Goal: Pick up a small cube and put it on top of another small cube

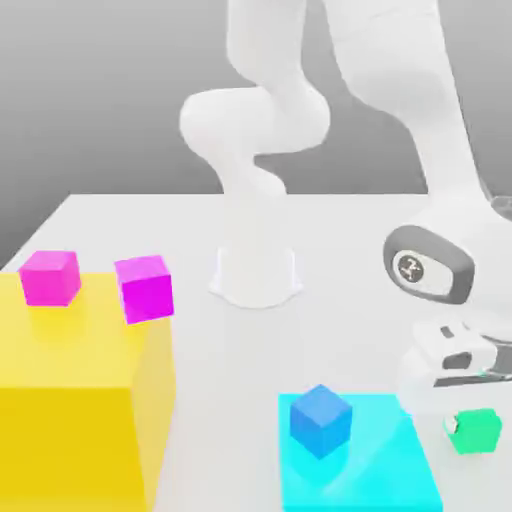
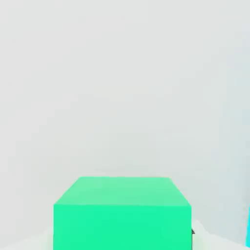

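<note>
The small green cube is at the exterior view's lower right, just beside the cyan platform. My gripper hangs directly over it, its white hand covering the cube's upper left corner. In the hand view the green cube is very close and centred under the hand. A blue cube rests on the cyan platform, to the left of the green cube. Two magenta cubes sit on the yellow block. Whether the green cube rests on the table or is off it, I cannot tell.
The tall yellow block fills the exterior view's lower left. The arm's white base stands at the middle back of the light grey table. A sliver of the cyan platform shows at the hand view's edge.
</note>
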